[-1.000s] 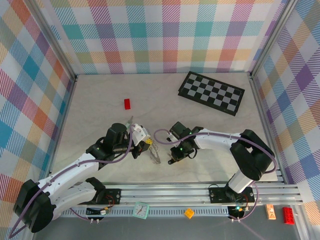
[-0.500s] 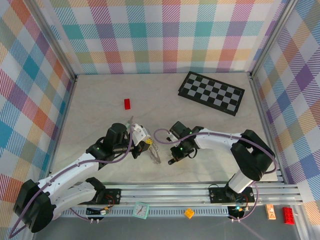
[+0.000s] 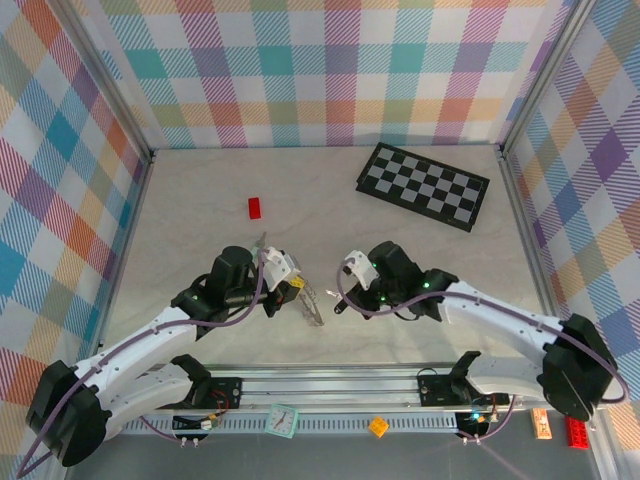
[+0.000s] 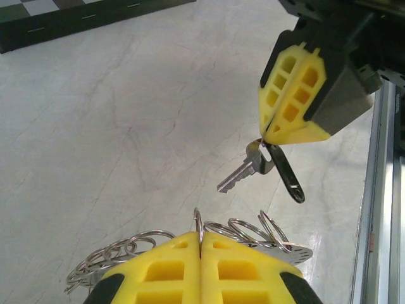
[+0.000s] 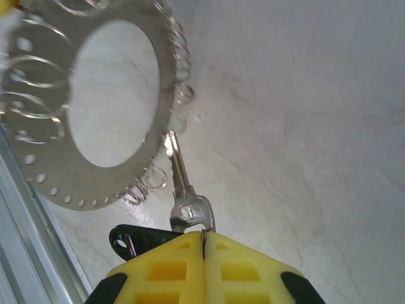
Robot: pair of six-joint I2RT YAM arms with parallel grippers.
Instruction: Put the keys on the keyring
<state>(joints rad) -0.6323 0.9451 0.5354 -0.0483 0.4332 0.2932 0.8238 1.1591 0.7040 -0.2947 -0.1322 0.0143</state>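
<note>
At the far left of the pale marbled table (image 3: 200, 200) a small red rectangular brick (image 3: 255, 207) is left lying, well apart from the work and of no use to the task.

Nearer the middle, the left gripper (image 4: 201, 239) is seen with its yellow fingers pressed fully together on the rim of the keyring (image 5: 95, 187), a flat silver metal ring with small wire loops all round its edge. The ring is held off the table and turned towards the other arm, apparently so that its loops are offered as a steady target.

Just to the right, a small silver metal key (image 5: 183, 190) is pinched by its head, so that the blade is left free and pointed at the ring. Its tip is still a little short of the wire loops on the ring's near edge. A black elongated piece (image 4: 288, 178), possibly a second key's head, hangs beside it.

The key is gripped by the right gripper (image 5: 204, 235), whose fingers are closed tight on it.

At the far right a black-and-white chequered board (image 3: 425, 187) lies unused.
</note>
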